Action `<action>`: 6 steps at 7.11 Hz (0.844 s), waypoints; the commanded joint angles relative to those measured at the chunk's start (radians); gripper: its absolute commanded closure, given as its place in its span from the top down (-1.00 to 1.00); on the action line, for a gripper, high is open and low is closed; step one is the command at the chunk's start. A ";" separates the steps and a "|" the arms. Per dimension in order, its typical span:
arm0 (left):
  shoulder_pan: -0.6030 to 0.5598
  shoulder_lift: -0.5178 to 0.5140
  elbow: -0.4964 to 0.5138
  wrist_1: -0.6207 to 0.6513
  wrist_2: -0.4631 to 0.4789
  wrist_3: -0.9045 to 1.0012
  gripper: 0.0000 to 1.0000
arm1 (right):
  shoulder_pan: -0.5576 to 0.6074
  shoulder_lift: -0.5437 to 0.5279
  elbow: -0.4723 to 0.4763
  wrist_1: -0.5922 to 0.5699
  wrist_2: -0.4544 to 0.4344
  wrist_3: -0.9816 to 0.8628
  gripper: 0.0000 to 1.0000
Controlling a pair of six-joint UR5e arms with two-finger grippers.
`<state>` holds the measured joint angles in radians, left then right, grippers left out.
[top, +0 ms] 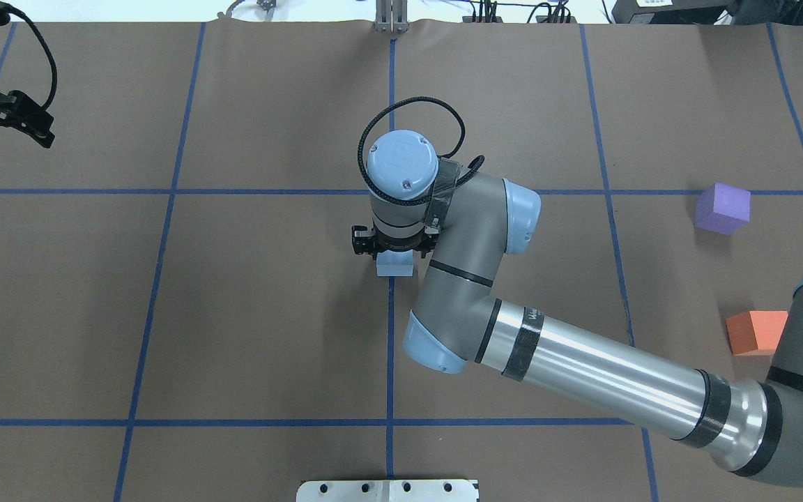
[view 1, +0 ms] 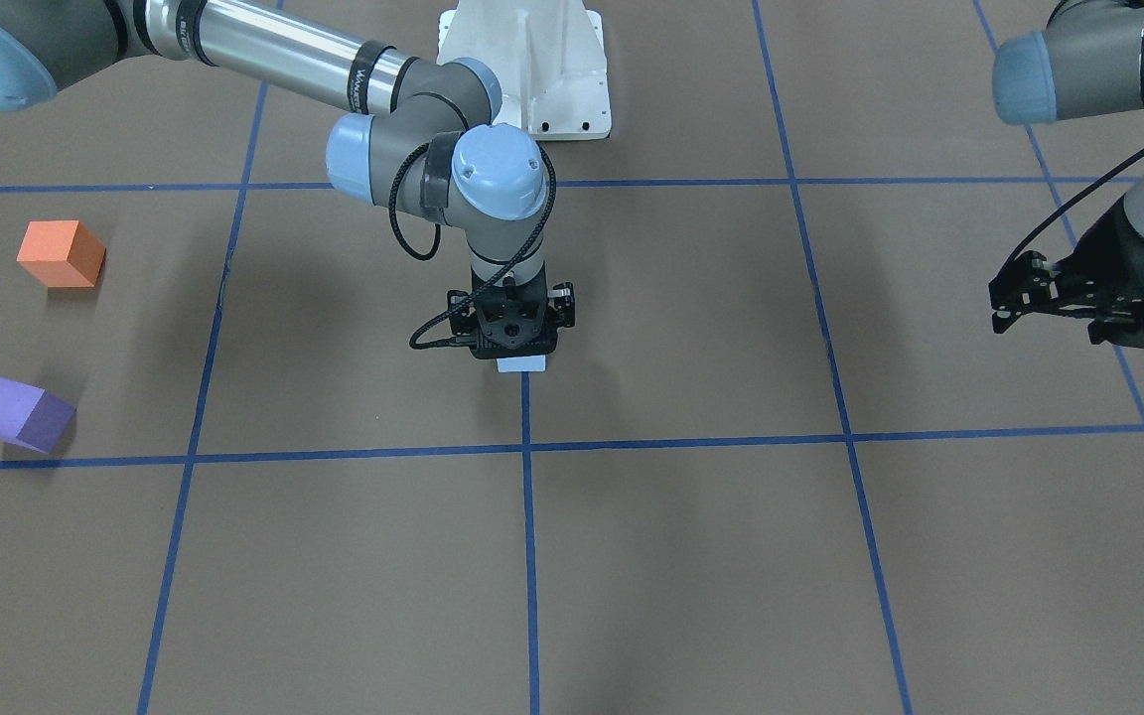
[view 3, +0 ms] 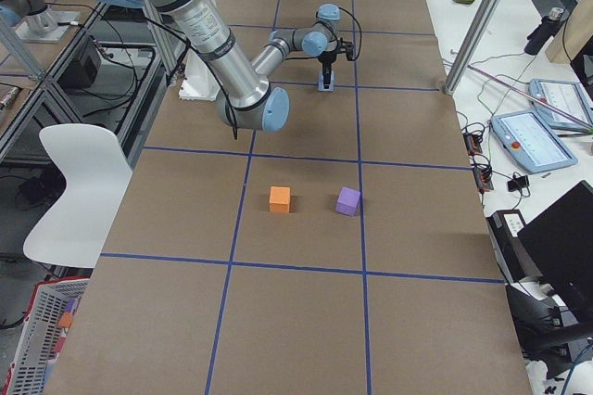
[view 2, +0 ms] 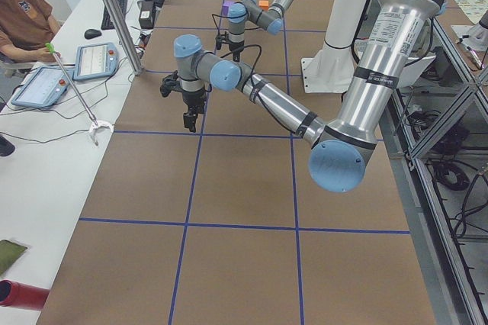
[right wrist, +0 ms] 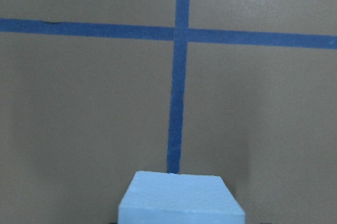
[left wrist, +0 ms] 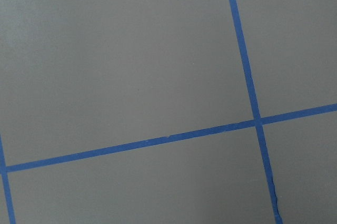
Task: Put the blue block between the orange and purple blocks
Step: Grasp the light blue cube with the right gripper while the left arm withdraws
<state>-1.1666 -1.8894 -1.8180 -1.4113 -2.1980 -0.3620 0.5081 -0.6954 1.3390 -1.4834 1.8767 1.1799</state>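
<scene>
I was at the pick-up step. My right gripper (view 1: 518, 350) hung straight down over the blue block (view 1: 520, 364), which sat on the tabletop (view 1: 691, 556) on a tape line. The jaws had not yet clamped it, and the wrist view showed only the block's top. The orange block (view 1: 61, 253) and purple block (view 1: 21, 414) lay well apart from the blue block, toward my right. My left gripper (view 1: 1007, 296) hovered far from it, jaws apart. Next, I judged, came a firm grasp, a lift, and a carry into their gap.
</scene>
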 commanded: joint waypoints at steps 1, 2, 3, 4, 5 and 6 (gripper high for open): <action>0.001 -0.002 -0.004 0.002 -0.003 0.000 1.00 | -0.006 0.004 0.020 -0.011 0.005 0.038 -1.00; 0.001 -0.005 -0.007 0.003 -0.005 0.000 1.00 | -0.005 -0.003 0.082 -0.082 0.007 0.040 -1.00; -0.002 -0.001 -0.015 0.000 -0.009 0.000 1.00 | 0.016 -0.024 0.204 -0.224 0.007 0.033 -1.00; -0.021 0.015 -0.026 -0.009 -0.011 0.011 1.00 | 0.061 -0.112 0.377 -0.295 0.013 0.015 -1.00; -0.031 0.022 -0.038 -0.008 -0.009 0.046 1.00 | 0.113 -0.227 0.505 -0.313 0.039 -0.031 -1.00; -0.060 0.088 -0.049 -0.012 -0.012 0.113 1.00 | 0.197 -0.337 0.614 -0.314 0.079 -0.149 -1.00</action>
<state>-1.1990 -1.8567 -1.8532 -1.4194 -2.2083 -0.3134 0.6165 -0.8983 1.8019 -1.7770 1.9153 1.1402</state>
